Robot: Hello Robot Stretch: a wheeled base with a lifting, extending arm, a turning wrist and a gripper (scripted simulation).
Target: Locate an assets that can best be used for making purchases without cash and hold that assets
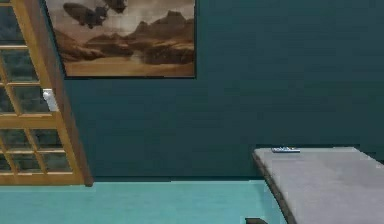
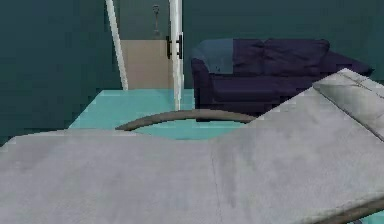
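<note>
A small dark flat thing [image 1: 285, 150], maybe the card, lies on the far edge of the grey seat [image 1: 330, 185], ahead at the forward view's right, and I cannot tell how the gripper is.

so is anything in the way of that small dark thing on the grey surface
Nothing visible does: the small dark thing lies near the far edge of the grey surface, with bare surface before it. Too small to tell if it's a card.
</note>
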